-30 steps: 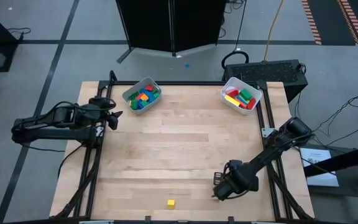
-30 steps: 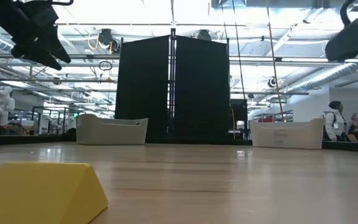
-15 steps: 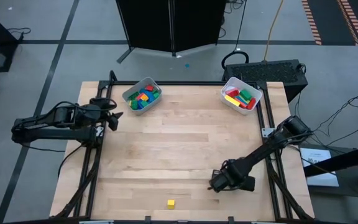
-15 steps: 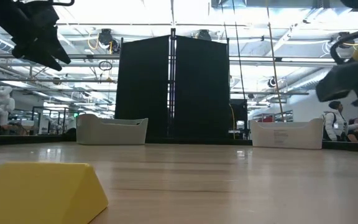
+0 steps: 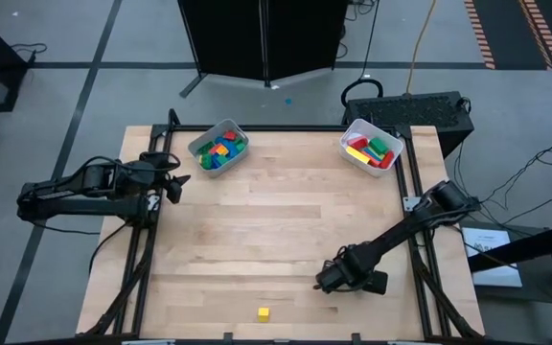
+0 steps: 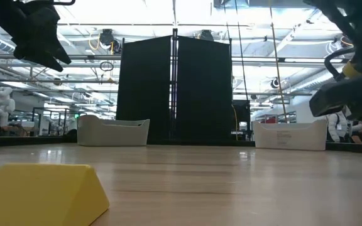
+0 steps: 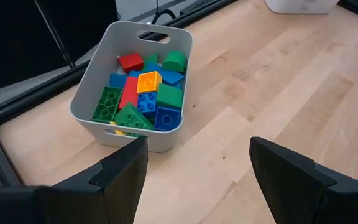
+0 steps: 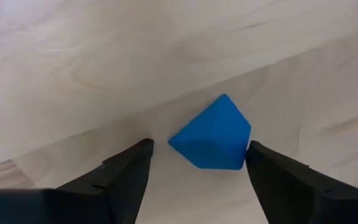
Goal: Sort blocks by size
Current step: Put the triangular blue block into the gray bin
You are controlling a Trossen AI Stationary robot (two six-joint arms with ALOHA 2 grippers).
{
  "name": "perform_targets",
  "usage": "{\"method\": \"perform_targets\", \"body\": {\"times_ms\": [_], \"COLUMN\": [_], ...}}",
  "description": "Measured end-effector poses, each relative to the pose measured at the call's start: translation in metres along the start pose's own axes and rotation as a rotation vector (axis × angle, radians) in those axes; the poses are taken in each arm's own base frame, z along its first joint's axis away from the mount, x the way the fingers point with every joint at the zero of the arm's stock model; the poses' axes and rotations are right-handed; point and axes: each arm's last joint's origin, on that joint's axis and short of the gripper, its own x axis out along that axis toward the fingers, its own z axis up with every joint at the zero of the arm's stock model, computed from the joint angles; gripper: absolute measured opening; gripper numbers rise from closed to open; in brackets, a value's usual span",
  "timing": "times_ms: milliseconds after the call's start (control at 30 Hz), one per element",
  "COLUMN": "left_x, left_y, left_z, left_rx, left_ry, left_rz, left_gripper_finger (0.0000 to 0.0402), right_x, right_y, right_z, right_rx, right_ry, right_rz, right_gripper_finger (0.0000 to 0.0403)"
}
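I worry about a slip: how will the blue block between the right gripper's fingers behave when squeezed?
The blue block looks like hard, smooth plastic, so probably stiff and light. It lies cornerwise between the right gripper's open fingers, so it may twist or skid on the bare wooden table. Flat faces make rolling unlikely.

I see a blue block (image 8: 211, 134) on pale wood (image 8: 104, 56), a yellow block (image 5: 264, 312), and white bins (image 5: 218, 146) holding red, green, blue, yellow.
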Motion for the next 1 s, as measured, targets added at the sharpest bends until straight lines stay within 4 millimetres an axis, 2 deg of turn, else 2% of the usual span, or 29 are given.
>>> {"method": "perform_targets", "body": {"times_ms": [300, 467, 600, 833, 1000], "left_x": [0.000, 0.000, 0.000, 0.000, 0.000], "left_y": [0.000, 0.000, 0.000, -0.001, -0.001], "left_z": [0.001, 0.001, 0.001, 0.001, 0.001], "left_rx": [0.015, 0.018, 0.020, 0.021, 0.021], "left_ry": [-0.005, -0.005, -0.004, -0.004, -0.004], "left_rz": [-0.004, -0.005, -0.006, -0.006, -0.007], "left_gripper_finger": [0.0281, 0.0281, 0.0281, 0.0281, 0.0281], "right_x": [-0.017, -0.027, -0.039, -0.063, -0.096], "right_y": [0.025, 0.052, 0.080, 0.117, 0.135], "right_z": [0.021, 0.033, 0.041, 0.055, 0.057], "right_rx": [0.038, 0.000, -0.063, -0.239, -0.531], "right_ry": [0.052, 0.092, 0.089, 0.039, -0.062], "right_rz": [0.064, 0.222, 0.465, 0.814, 0.932], "right_gripper_finger": [0.0216, 0.0190, 0.0184, 0.0187, 0.0187]}}
